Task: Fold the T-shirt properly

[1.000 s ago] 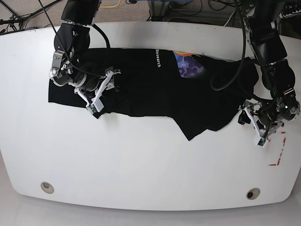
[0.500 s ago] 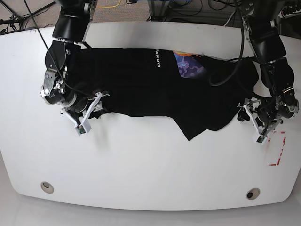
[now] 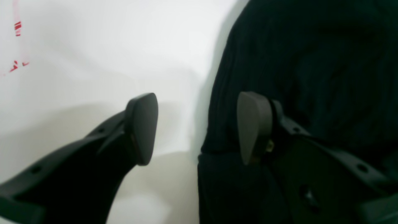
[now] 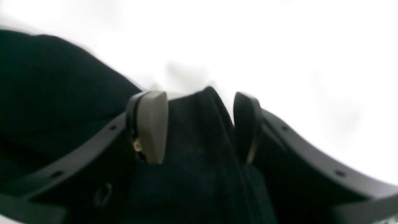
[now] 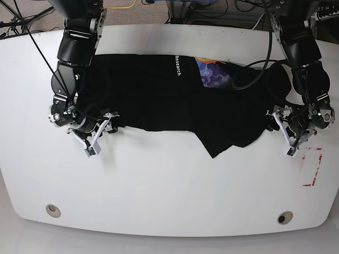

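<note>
A: Start big. What does your table (image 5: 169, 185) carry?

B: The T-shirt (image 5: 159, 100), spread black across the far half, print (image 5: 212, 73) and white lettering (image 5: 178, 65) facing up, one pointed flap hanging toward you at the near edge.

A: And your arms?

B: Your right gripper (image 4: 199, 127) stands parted at the shirt's corner with a ridge of cloth between its pads (image 4: 152, 124). Your left gripper (image 3: 199, 127) gapes too, one finger over bare table, the other over the hem.

A: Smaller bits?

B: Red tape marks (image 5: 313, 169) beside your left gripper
</note>
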You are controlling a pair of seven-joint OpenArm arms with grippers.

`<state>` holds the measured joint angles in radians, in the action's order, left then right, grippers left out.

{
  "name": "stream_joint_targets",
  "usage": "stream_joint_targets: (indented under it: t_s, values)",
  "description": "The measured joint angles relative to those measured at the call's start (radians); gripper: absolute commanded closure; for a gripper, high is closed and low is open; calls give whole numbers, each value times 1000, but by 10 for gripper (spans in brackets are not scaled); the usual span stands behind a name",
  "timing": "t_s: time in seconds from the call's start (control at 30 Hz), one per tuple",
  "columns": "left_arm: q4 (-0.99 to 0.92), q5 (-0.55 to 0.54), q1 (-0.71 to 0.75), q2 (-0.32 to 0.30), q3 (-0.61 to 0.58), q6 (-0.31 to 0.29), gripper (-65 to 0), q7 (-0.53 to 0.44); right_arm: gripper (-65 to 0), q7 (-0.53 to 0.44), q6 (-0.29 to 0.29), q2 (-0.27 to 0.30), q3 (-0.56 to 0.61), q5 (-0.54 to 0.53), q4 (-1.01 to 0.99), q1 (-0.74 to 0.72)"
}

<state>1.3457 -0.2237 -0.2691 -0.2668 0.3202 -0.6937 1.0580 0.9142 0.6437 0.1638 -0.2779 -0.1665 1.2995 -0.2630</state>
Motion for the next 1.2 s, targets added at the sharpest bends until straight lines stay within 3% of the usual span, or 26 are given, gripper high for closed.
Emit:
stream_joint_targets:
  t_s: [0.57,0.7,0.83,0.9,1.2]
  values:
    - [0,-1,0,-3,0,0,-378,0,-312,-142,0,0,0,50,-95,-2]
    - [0,-1,0,-3,0,0,-378,0,-214,-145,0,-1,0,59,-95,-3]
    - [0,-1,0,-3,0,0,-378,0,-48,-144,0,0,0,59,-96,-2]
    - [0,-1,0,-3,0,0,-378,0,0,-144,-1,-1,0,59,-97,-2]
    - [0,-1,0,-3,0,0,-378,0,0,-151,-4,-1,0,59,-96,-2]
